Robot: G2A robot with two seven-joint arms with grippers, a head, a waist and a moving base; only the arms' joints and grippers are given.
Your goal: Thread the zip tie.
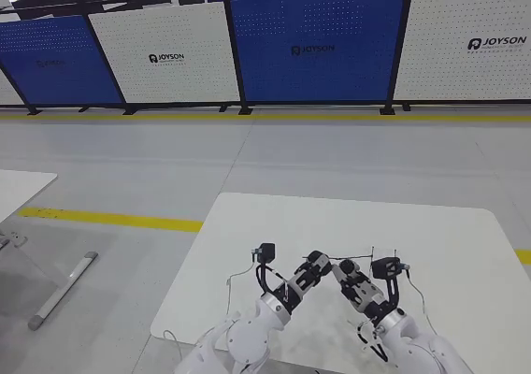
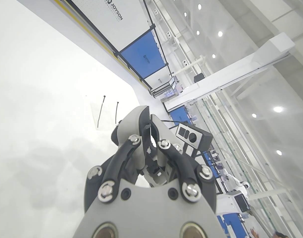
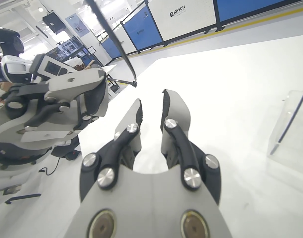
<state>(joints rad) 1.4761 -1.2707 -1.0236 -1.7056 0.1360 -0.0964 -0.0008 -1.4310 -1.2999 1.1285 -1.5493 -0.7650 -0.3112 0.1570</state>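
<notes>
While tight on zip tie (image 3: pixel 121 50), left fingers (image 2: pixel 144 117) near parted right fingers (image 3: pixel 166 96)

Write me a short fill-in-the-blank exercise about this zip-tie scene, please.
1. The left pincer is shut on a ___ zip tie.
2. The right pincer stands ___, holding nothing.
3. ___ spare zip ties lie on the clear stand.
Missing words: black; open; two.
</notes>
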